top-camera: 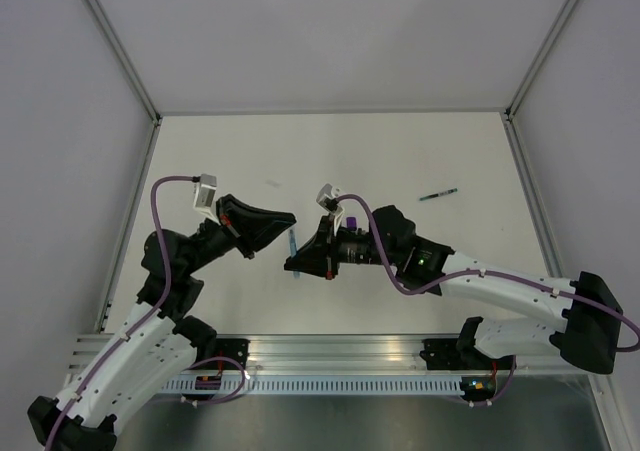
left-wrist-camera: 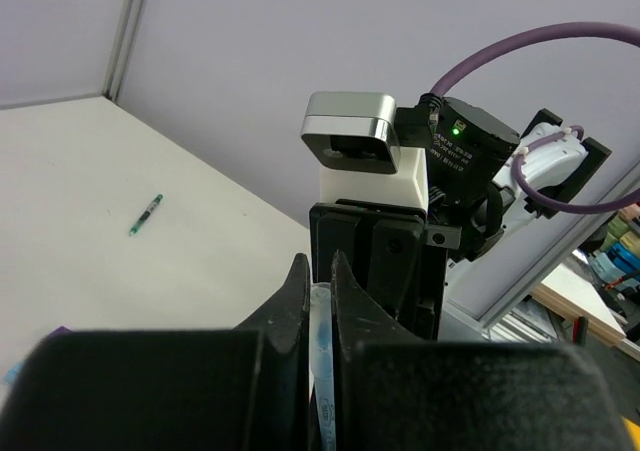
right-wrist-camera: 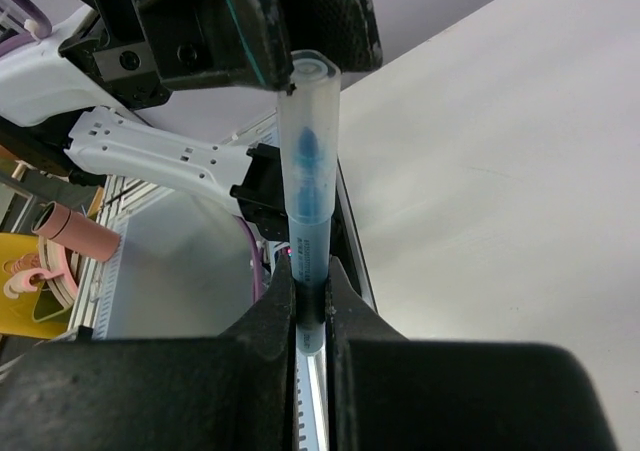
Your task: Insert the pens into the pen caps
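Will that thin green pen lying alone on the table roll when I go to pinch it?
Probably: the thin green pen looks slim and round on the smooth white table, so a sideways nudge may roll it. It seems light and stiff, so pinching across it should hold.

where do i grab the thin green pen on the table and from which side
Take the thin green pen at mid-barrel, coming straight down from above, fingers closing across its width. It lies flat on the table, running roughly left to right in the top view, with nothing close beside it.
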